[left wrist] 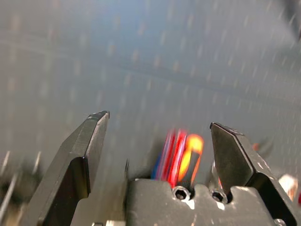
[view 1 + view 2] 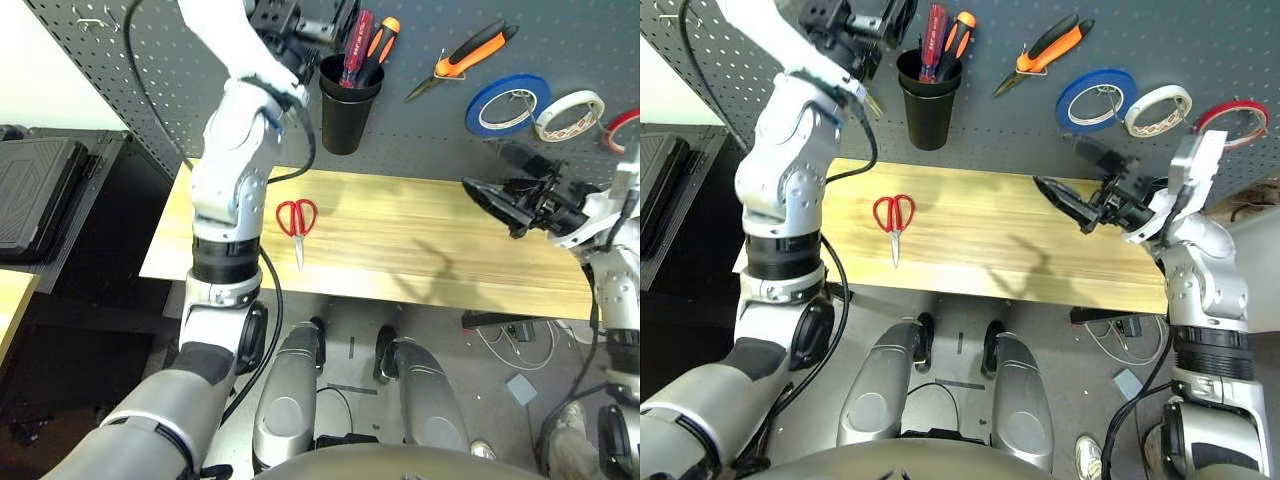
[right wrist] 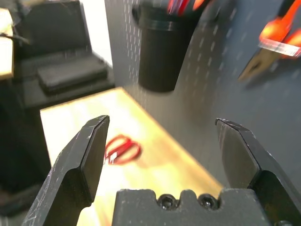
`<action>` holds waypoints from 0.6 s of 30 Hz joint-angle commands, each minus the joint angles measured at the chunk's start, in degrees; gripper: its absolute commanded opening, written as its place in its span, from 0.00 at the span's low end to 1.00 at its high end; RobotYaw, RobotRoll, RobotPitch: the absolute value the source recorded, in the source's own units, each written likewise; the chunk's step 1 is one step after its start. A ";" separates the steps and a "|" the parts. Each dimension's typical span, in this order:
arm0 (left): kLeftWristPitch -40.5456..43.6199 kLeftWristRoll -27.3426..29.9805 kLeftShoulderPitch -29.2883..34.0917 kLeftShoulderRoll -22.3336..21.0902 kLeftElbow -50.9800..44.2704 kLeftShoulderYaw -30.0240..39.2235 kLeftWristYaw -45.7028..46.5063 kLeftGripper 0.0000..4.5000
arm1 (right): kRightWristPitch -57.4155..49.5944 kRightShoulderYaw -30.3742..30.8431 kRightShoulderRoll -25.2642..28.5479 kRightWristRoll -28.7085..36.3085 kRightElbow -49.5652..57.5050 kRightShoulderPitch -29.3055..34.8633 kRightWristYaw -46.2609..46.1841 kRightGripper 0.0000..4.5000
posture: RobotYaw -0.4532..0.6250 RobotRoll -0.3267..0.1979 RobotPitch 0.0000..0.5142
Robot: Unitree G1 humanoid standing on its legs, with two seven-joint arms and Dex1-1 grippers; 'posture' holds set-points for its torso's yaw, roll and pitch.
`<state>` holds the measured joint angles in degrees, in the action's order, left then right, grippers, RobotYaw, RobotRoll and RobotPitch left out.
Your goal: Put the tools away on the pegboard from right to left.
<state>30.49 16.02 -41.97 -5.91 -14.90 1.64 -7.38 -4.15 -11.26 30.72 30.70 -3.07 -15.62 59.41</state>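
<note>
Pegboard (image 2: 420, 110) holds tape ring (image 2: 1232, 118), pliers (image 2: 465, 58), screwdriver (image 2: 357, 45); red scissors (image 2: 297, 222) remain on desk (image 2: 420, 250). I see both claws wide, empty.

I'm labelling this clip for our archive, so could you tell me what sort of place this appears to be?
Probably a workshop or tool bench: a dark grey perforated pegboard holding orange-and-black-handled pliers and tape rolls, a black cup of screwdrivers hung on it, and a light wooden worktop with red-handled scissors lying flat.
</note>
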 commanded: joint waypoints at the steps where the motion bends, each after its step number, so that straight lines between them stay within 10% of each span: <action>1: 2.77 -1.00 4.76 -0.50 -4.52 -2.88 -0.03 0.99 | -0.70 3.38 -0.60 -4.18 -1.02 0.98 -2.34 1.00 | 0.58 0.62 0.48; 18: 2.69 -10.37 22.73 -2.80 2.48 -6.82 2.48 0.99 | 3.93 13.38 -2.95 -16.47 -10.88 -0.47 -4.57 1.00 | 0.62 0.62 0.50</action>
<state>32.89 6.88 -20.53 -8.53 -13.95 -4.50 -5.28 -0.96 1.59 27.98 15.09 -12.80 -16.80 55.06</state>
